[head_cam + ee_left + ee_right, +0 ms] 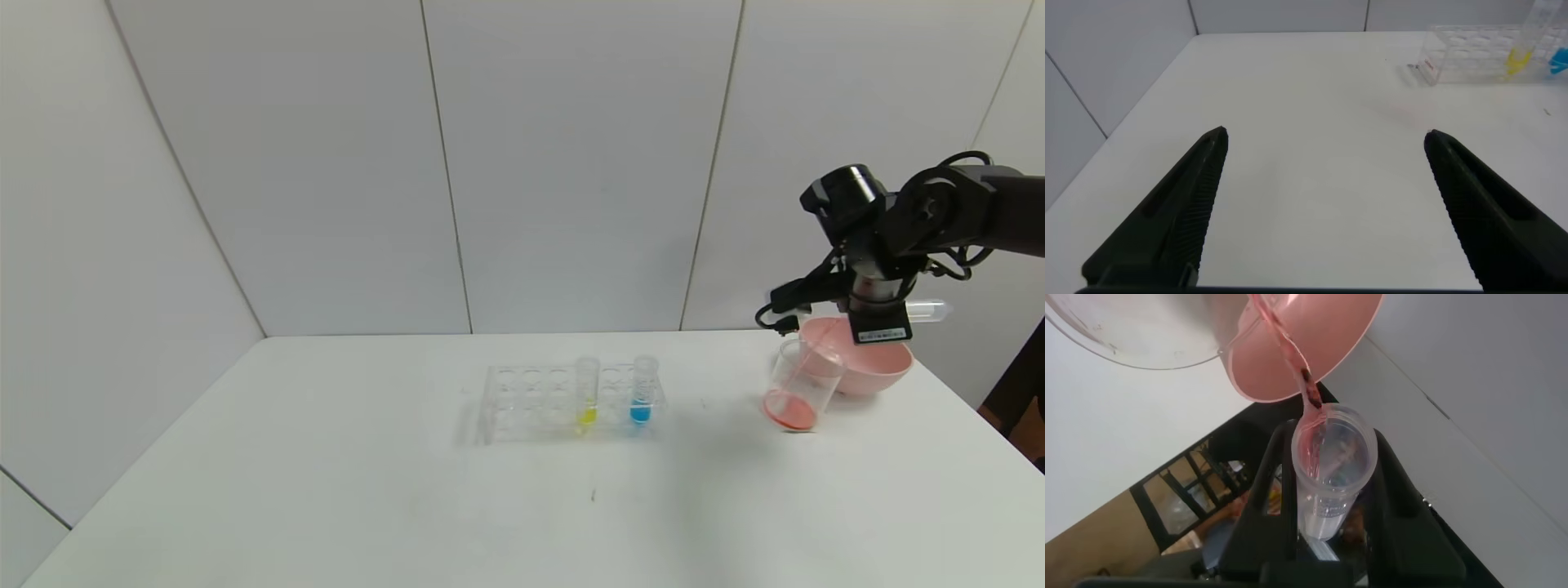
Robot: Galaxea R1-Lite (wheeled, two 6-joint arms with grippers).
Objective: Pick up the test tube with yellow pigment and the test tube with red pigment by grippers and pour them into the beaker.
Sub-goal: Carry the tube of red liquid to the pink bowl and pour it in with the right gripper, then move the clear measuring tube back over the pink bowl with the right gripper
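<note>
My right gripper (880, 314) holds the small clear round-bottomed test tube with red pigment (1333, 469) clamped between its black fingers, long axis near horizontal, mouth toward the clear straight-sided beaker (801, 384) just below, beside the pink bowl (867, 359); a red stream appears to run from its rim, though I cannot trace where it lands. The clear test tube with yellow pigment (587, 390) stands upright in the clear plastic rack (522, 404), beside the blue-liquid tube (643, 389), nearer my idle left gripper (1327, 143), whose fingers are spread apart.
</note>
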